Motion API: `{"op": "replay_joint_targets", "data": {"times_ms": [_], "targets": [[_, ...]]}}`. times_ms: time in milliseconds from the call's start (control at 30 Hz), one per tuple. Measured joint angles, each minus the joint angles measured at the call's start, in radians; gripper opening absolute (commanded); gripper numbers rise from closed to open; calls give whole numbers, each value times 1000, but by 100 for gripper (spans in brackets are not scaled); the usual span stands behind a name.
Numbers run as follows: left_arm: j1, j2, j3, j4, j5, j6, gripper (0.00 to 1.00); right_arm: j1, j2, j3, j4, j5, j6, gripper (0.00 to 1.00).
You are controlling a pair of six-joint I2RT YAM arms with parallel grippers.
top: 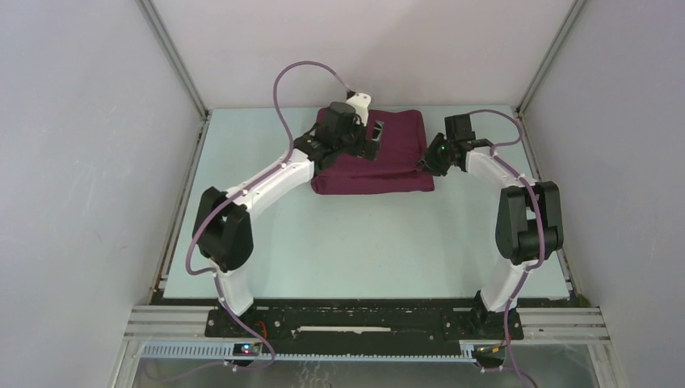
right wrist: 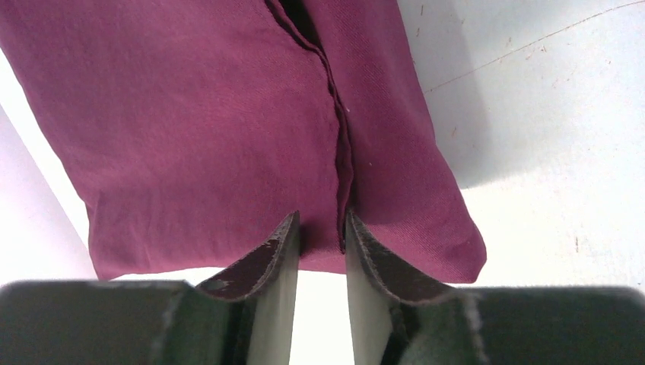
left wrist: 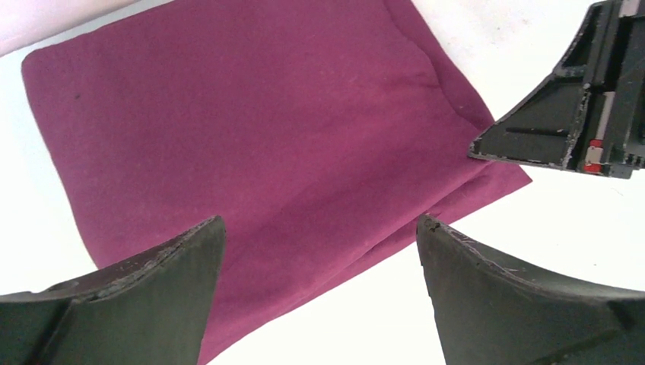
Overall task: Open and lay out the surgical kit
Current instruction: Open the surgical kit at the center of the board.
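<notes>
Guessing the maroon cloth wrap (top: 380, 162), far-middle on the surface (top: 363, 242), is soft and floppy: grab its flap edge, where the right gripper (right wrist: 322, 224) jaws nearly meet (pinching? can't tell), left gripper (left wrist: 319, 228) jaws spread.

A pale green worktop (top: 363, 242) fills the centre of the overhead frame, boxed in by plain white walls (top: 81, 162) at left, back and right. Aluminium posts (top: 174, 56) climb the two rear corners. In the right wrist view, faint scratches (right wrist: 532, 49) mark the worktop at upper right.
</notes>
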Motion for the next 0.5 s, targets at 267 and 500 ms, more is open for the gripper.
{"op": "replay_joint_targets", "data": {"times_ms": [267,500], "targets": [[-33,44,0,61,57,84,93,-1,0,-3,9,-14,15,0],[-52,108,11,92,169,164,83,-1,0,6,0,-18,13,0]]}}
